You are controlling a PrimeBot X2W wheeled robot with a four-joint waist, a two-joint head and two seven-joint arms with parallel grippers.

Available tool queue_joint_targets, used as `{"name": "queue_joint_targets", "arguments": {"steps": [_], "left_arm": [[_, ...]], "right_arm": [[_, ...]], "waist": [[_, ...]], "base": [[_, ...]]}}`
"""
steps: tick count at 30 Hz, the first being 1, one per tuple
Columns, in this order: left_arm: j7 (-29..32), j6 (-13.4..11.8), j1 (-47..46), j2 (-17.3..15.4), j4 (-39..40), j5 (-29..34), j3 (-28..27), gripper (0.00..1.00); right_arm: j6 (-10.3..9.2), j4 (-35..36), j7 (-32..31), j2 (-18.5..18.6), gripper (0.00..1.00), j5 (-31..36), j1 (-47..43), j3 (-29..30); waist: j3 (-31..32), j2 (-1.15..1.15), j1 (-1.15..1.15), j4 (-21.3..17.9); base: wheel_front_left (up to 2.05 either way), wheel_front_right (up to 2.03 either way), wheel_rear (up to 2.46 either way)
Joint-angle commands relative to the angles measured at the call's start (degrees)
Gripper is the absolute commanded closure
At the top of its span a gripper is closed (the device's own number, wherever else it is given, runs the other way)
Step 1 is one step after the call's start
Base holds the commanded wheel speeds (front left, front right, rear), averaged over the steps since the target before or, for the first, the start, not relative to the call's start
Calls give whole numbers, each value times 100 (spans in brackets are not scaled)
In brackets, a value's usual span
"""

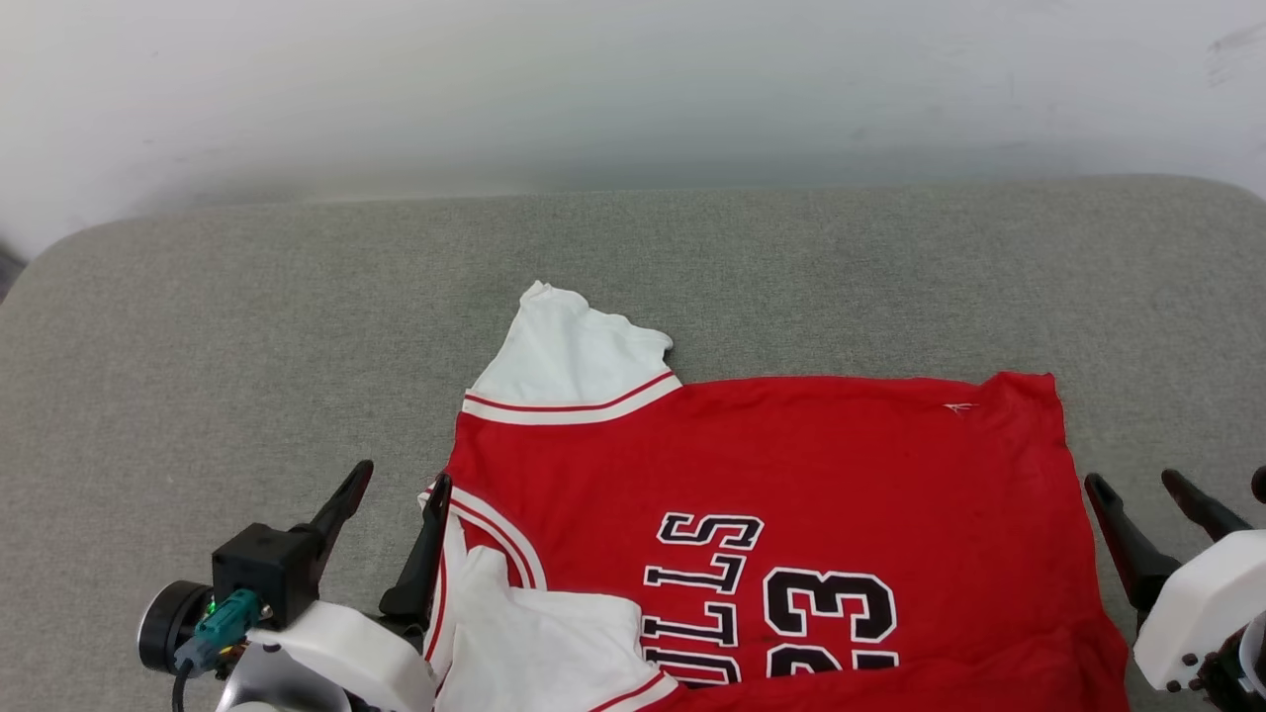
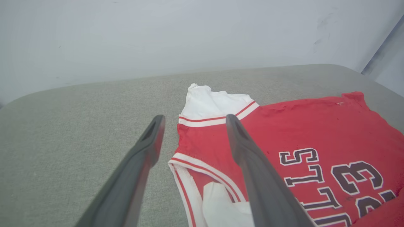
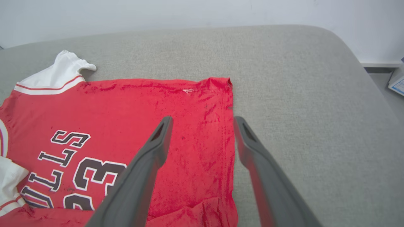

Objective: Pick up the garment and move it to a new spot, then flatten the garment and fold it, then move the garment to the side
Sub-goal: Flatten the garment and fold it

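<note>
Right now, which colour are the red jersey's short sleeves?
The short sleeves are white; head view shows best.

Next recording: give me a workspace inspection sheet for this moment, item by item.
Surface: grey fabric-covered top.
Job's things: garment spread lettering up; far sleeve laid out, near sleeve folded onto the chest.
Clutter: nothing seen.
Grippers: left pincer open at the collar end, holding nothing; right pincer open at the hem end, holding nothing.
Cables: cable with a teal plug at the left wrist.
Surroundings: pale wall behind; white-and-blue item beyond the top's edge.
</note>
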State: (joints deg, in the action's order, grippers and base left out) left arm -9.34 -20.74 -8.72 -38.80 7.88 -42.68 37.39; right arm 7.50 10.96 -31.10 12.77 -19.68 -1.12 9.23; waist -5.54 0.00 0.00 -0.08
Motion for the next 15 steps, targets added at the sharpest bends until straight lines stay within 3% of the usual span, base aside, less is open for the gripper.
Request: {"name": "queue_joint_targets", "arguments": {"steps": [1, 8, 15], "left_arm": [[-248, 23, -41, 77, -46, 119, -50, 0], [-588, 120, -27, 656, -86, 826, -608, 0], [-594, 559, 331, 1236, -87, 1528, -1245, 0]], "right_arm": [[-2, 70, 261, -23, 0, -27, 98, -34], [-2, 150, 1671, -238, 0, 121, 31, -228], [-2, 38, 2562, -393, 0, 219, -51, -439]], "waist": [[15, 0, 0, -20], [-11, 0, 0, -62], [-38, 0, 0, -112]], "base": [[0, 0, 0], [0, 0, 0], [0, 0, 0]]}}
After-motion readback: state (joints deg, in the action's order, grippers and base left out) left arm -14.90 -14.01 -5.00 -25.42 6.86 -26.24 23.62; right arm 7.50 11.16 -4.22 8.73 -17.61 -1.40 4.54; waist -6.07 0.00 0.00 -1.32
